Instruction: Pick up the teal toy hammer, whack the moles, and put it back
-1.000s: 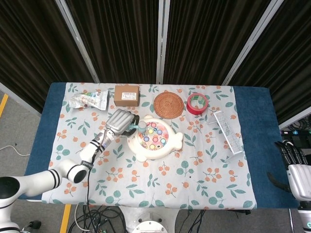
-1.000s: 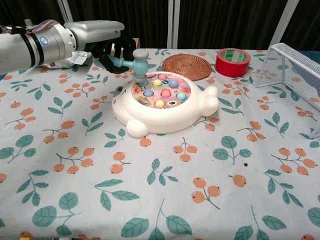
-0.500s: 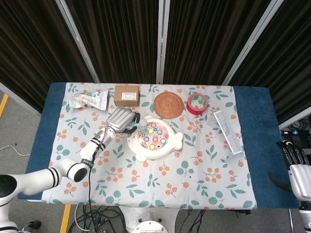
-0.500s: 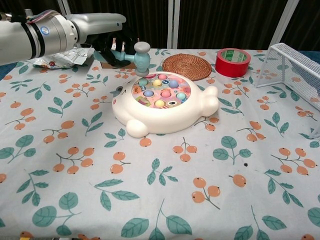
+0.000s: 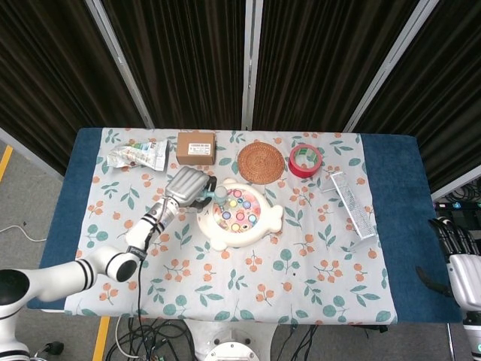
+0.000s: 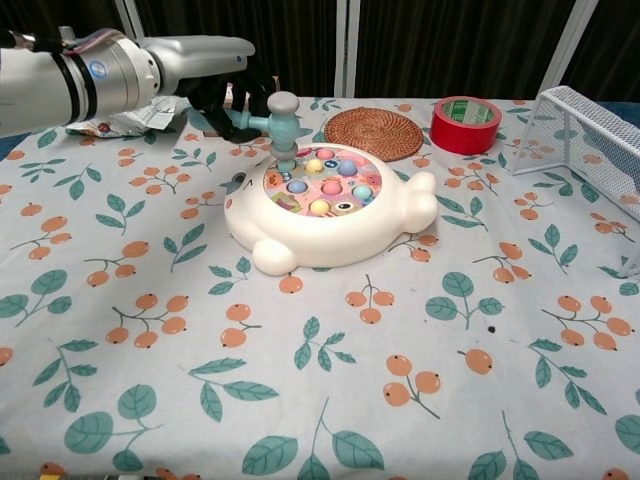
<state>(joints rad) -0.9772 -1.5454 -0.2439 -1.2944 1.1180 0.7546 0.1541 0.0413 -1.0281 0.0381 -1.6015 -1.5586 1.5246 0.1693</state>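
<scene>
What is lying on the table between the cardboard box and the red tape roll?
A round woven coaster lies between the cardboard box and the red tape roll; the head view shows it plainly.

- One teal toy hammer (image 6: 281, 116).
- One white mole game board (image 6: 325, 210).
- One red tape roll (image 5: 306, 161).
- One woven coaster (image 5: 261, 162).
- One brown box (image 5: 196, 147).
- One crumpled packet (image 5: 137, 156).
- One white toy goal (image 5: 352, 204).
- Two robot hands: left hand (image 5: 187, 186), right hand (image 5: 458, 259).

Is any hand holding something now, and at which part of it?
The left hand holds the teal toy hammer by its handle, the head over the mole toy. The right hand holds nothing.
</scene>
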